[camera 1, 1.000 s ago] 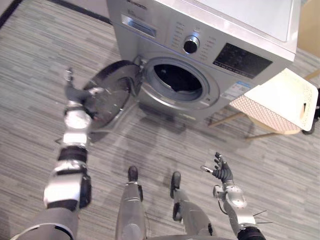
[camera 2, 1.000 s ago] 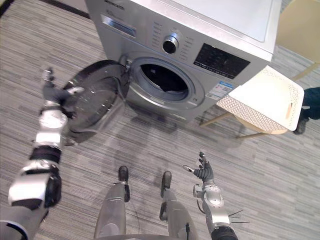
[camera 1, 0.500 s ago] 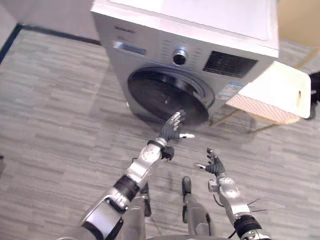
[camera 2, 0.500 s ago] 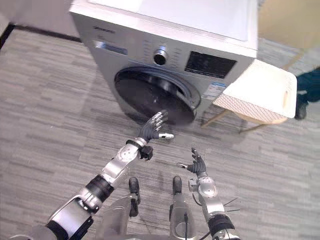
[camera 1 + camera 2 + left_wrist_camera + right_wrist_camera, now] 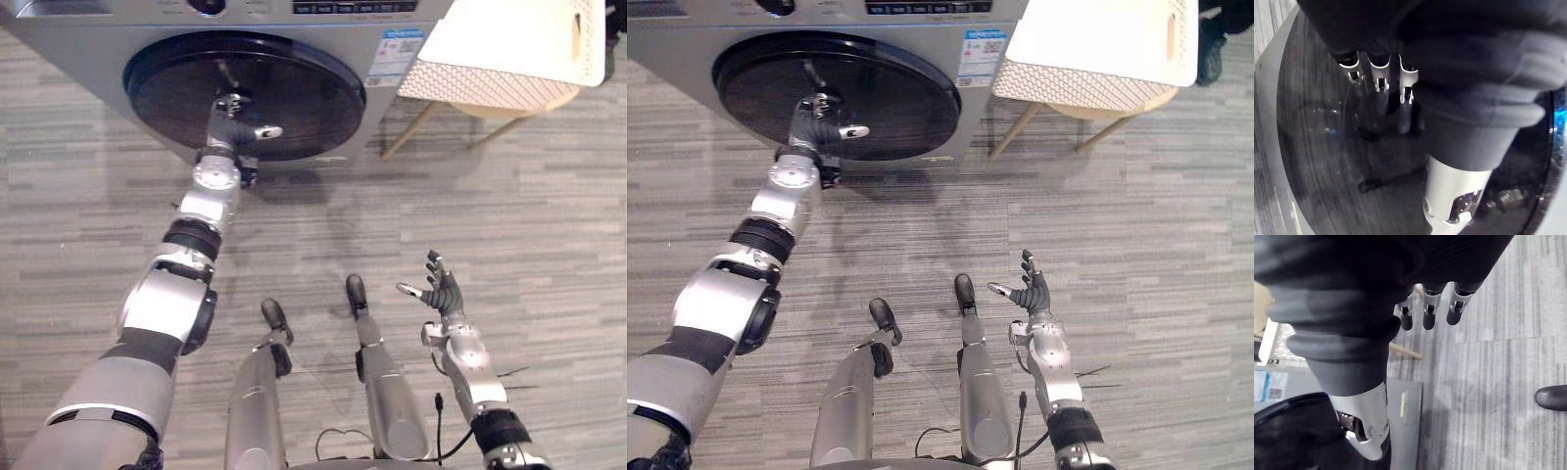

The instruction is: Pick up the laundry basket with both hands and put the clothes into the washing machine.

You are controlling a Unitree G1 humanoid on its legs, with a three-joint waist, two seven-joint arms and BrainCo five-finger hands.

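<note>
The silver washing machine (image 5: 88, 39) stands ahead with its round dark glass door (image 5: 304, 88) shut. My left hand (image 5: 233, 122) reaches out to the door, its straight fingers (image 5: 1380, 78) flat against the glass (image 5: 1317, 147) and the thumb sticking out sideways. The white perforated laundry basket (image 5: 509, 44) rests on a wooden stool (image 5: 412, 129) to the right of the machine; I cannot see clothes in it. My right hand (image 5: 443, 294) hovers low over the floor on the right, open and holding nothing, far from the basket.
Grey striped carpet (image 5: 549, 215) covers the floor between me and the machine. The stool's wooden legs (image 5: 1014, 132) slant down beside the machine's right corner. A person's dark shoe (image 5: 1212, 57) shows at the far upper right behind the basket.
The washer door has gone from wide open to shut, my left hand swinging from its left edge round to its front. The camera has tipped down and nearer. The right hand stays put.
</note>
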